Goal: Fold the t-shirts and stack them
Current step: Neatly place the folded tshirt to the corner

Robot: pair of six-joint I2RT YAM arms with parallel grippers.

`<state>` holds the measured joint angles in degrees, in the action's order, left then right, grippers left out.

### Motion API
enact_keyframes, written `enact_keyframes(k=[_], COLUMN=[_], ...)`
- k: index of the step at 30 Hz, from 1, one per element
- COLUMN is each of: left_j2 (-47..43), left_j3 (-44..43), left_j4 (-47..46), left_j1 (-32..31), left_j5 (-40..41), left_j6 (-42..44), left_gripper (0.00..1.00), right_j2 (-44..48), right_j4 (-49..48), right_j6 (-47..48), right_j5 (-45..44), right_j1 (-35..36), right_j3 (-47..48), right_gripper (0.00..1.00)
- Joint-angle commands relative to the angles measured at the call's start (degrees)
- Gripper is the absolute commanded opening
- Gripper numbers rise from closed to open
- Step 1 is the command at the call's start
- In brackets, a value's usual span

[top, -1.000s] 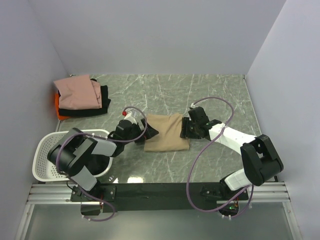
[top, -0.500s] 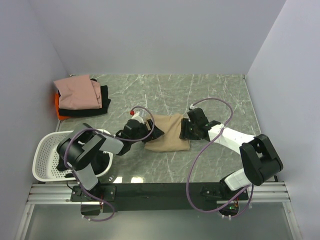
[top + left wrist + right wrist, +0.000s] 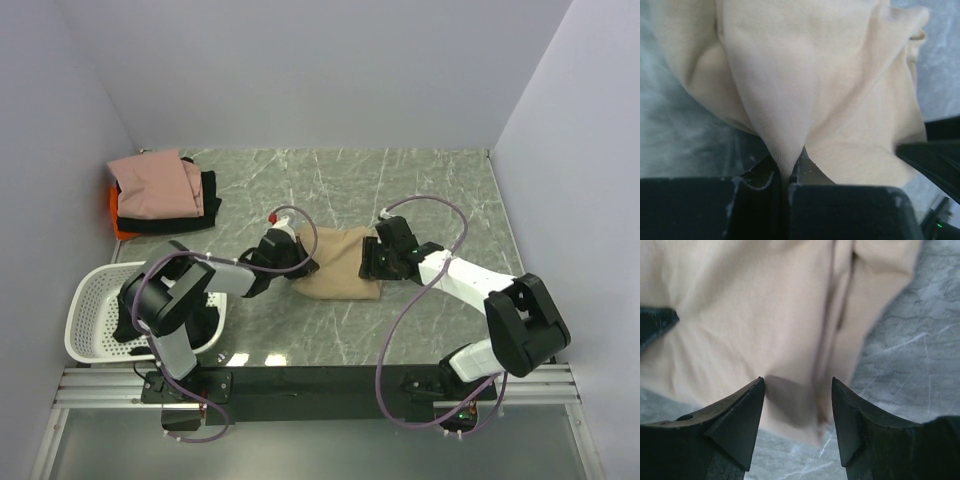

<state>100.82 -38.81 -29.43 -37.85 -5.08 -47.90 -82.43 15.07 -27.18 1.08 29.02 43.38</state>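
Marble table point(image 3: 420, 180); t-shirt point(image 3: 342, 262) edge hidden in left gripper point(image 3: 785, 174).

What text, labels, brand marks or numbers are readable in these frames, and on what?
None readable in any view.
The tan t-shirt: plain, no print or tag showing.
The folded stack of pink, black and orange shirts: no marks visible.
The white basket: no label visible.
The left claw and right claw: bare black, no marking.
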Motion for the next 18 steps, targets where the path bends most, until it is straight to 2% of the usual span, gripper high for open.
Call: enact_keyframes(k=[1, 10, 15, 18], left_j2=[-2.81, -5.63, -6.6, -6.68], left_j3=[-3.55, -15.94, -22.7, -25.78], left_j4=[11.73, 29.06, 37.41, 38.66], left_j1=[2.86, 10.15, 16.29, 19.98], left_j5=[4.91, 7.45, 7.81, 7.46], left_j6=[8.07, 22.93, 30.75, 33.48], left_gripper=[0.0, 0.0, 0.0, 0.0], right_j2=[4.12, 6.67, 4.83, 3.43], right_j4=[1.1, 4.53, 3.57, 1.9], right_j6=[0.81, 3.71, 4.85, 5.64], right_j5=[-0.99, -3.28, -1.26, 2.24], right_j1=[0.34, -0.45, -1.33, -2.12], right_j3=[0.39, 9.09, 14.1, 15.33], right_gripper=[0.63, 0.66, 0.67, 0.67])
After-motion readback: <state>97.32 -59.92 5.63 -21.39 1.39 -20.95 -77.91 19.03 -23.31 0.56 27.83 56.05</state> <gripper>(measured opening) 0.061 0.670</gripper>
